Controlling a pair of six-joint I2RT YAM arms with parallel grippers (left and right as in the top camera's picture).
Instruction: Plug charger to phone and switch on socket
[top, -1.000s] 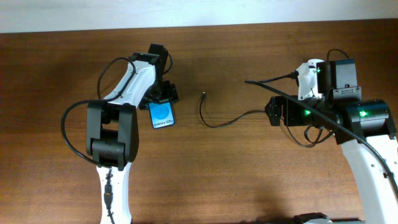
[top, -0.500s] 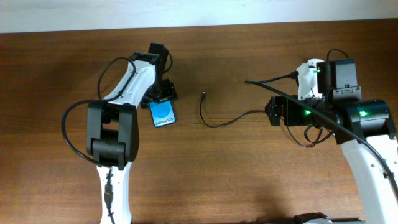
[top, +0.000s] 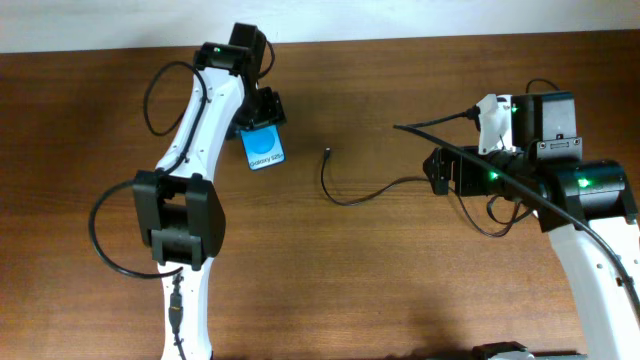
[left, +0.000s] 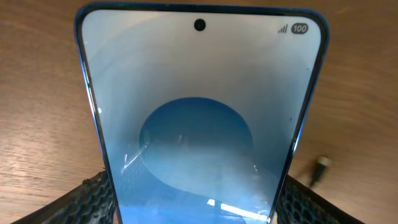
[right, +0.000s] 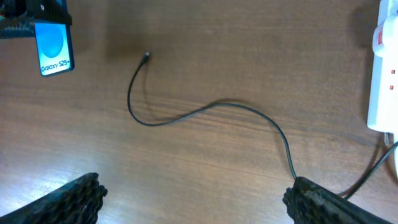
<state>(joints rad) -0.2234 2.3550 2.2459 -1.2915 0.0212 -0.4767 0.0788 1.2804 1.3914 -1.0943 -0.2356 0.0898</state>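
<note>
The phone shows a bright blue screen with "Galaxy" text at the table's back left. My left gripper is shut on it, one pad on each long edge. In the left wrist view the phone fills the frame between the black fingers. The charger is a thin black cable curving over the wood, its plug tip free and right of the phone. The white socket lies by my right arm. My right gripper stands wide open over bare wood, the cable ahead of it.
The socket's red switches show at the right edge of the right wrist view. A thicker dark cable runs from the socket area toward the middle. The charger's tip lies just right of the phone in the left wrist view.
My left arm has stretched toward the table's far edge, taking the phone that way with it. Its jaws have narrowed onto the phone. The right arm has barely moved.
</note>
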